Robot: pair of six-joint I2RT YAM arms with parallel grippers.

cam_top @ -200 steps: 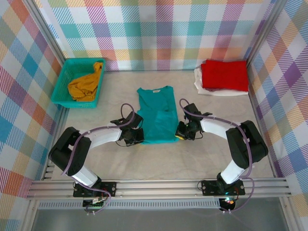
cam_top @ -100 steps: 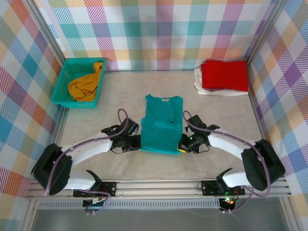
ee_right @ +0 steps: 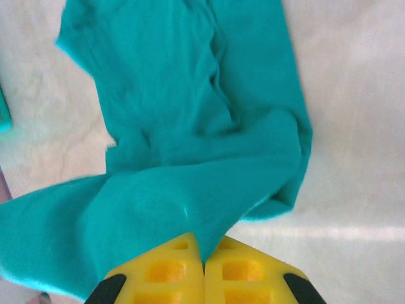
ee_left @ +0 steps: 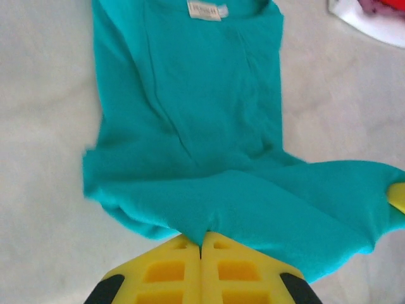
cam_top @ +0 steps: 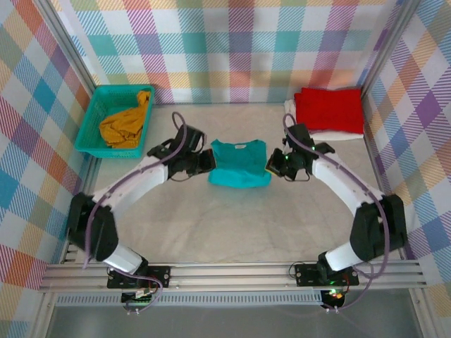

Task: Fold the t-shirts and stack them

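- At the middle of the surface (cam_top: 232, 225), the teal tee (cam_top: 239, 163) lies partly folded, its collar toward the far side and a small label (ee_left: 204, 9) at the neck.
- The left gripper (cam_top: 206, 162) is at the tee's left edge. In the left wrist view its yellow fingers (ee_left: 166, 272) are pressed together, pinching a fold of teal cloth.
- The right gripper (cam_top: 273, 164) is at the tee's right edge. In the right wrist view its fingers (ee_right: 168, 269) are likewise closed on teal cloth.
- The pinched layer stretches across between the two grippers, doubled over the flat body of the tee beneath it.
- At the far right corner, a folded red tee (cam_top: 329, 109) rests on top of a white tee (cam_top: 296, 125), whose edge shows along the left and near sides.
- At the far left, a basket (cam_top: 88, 127) stands against the wall with a crumpled mustard tee (cam_top: 125, 123) inside it, well apart from the teal tee.
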